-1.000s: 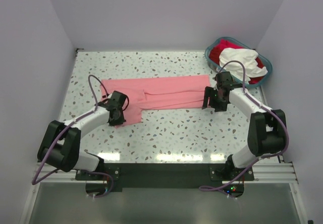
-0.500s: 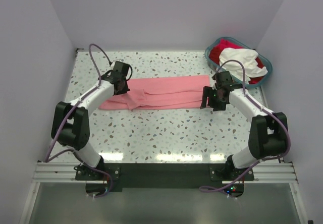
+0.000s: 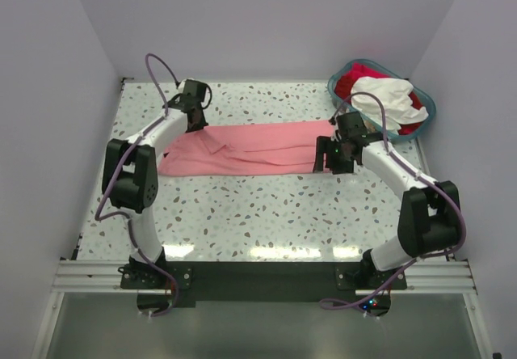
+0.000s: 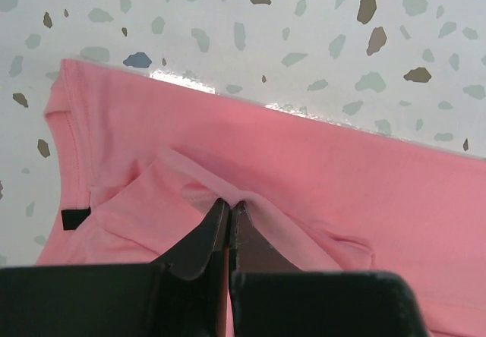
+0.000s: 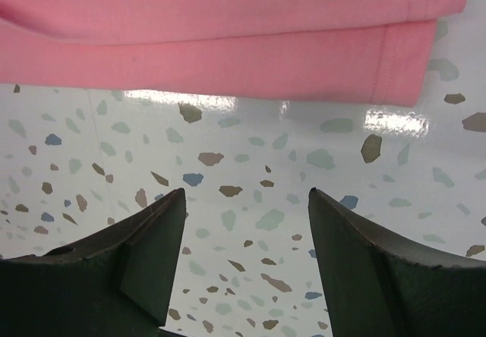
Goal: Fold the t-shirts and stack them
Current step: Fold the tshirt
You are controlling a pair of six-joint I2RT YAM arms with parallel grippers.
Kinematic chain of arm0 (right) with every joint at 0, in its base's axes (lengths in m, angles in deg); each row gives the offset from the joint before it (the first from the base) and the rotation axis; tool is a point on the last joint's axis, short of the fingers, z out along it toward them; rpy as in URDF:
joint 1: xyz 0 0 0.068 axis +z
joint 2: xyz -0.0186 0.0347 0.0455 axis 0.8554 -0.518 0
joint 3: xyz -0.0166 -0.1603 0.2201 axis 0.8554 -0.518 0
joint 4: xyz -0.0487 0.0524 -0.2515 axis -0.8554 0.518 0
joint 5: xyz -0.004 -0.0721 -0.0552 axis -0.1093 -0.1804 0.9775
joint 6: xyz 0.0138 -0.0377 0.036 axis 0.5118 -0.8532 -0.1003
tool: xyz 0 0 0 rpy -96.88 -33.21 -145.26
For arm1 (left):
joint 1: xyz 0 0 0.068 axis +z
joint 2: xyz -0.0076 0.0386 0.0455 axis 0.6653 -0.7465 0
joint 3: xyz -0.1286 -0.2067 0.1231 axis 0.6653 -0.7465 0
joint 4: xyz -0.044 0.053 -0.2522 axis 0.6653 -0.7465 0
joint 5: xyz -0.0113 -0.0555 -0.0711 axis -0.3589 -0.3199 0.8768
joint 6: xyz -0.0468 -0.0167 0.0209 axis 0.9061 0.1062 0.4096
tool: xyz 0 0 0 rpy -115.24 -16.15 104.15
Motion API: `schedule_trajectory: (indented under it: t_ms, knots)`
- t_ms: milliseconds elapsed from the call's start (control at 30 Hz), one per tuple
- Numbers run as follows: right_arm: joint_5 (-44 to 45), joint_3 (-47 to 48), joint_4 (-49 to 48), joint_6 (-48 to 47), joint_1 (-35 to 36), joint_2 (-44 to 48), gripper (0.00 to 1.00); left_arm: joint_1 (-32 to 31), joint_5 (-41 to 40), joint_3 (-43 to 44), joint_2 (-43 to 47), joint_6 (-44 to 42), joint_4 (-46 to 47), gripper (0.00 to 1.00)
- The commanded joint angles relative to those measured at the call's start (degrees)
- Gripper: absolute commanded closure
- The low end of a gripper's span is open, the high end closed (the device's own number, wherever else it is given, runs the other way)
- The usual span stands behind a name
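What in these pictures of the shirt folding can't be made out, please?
- Top view: how many shirts fill the basket; the white shirt covers most of the red cloth.
- Top view: the neck tag of the pink shirt, too small or under the left arm.
- Left wrist view: the shirt's near part, behind the left jaws shut on its fold.
- Right wrist view: everything beyond the shirt's hem, cut off by the top edge.

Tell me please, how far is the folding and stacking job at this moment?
Done: the pink t-shirt looks folded lengthwise into a long band. In hand: the left tool is shut on a ridge of its cloth near the collar; the right tool hangs open by the hem, holding nothing. Left: the white t-shirt and red t-shirt lie in the basket; no stack exists.
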Motion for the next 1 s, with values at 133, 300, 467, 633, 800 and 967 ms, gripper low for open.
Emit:
schedule_trajectory:
  t_ms: [133, 300, 467, 633, 800, 967]
  knots:
    - [-2.0, 5.9, -3.34, -1.02, 1.77, -3.08, 0.34, 2.46, -0.91, 2.53, -2.39, 2.49, 2.87, 1.0]
    - [-3.32, 9.16, -5.01, -1.55, 3.79, -7.47, 0.44, 3.43, -0.56, 2.35, -3.62, 3.37, 3.23, 1.0]
    - [-3.15, 12.23, -6.77, -1.64, 5.55, -11.6, 0.5, 3.78, -0.03, 2.35, -4.15, 3.63, 3.75, 1.0]
    - [-0.26, 13.03, -8.0, -1.02, 6.08, -14.6, 0.5, 3.87, 0.76, 2.26, -4.59, 3.54, 4.02, 1.0]
    - [7.04, 12.94, -8.0, 0.12, 5.47, -15.04, 0.48, 4.05, 0.67, 1.91, -4.07, 3.9, 3.84, 1.0]
    - [8.19, 11.89, -8.44, 1.35, 3.27, -13.55, 0.45, 5.1, 1.63, -0.37, 0.14, 4.34, 3.93, 0.73]
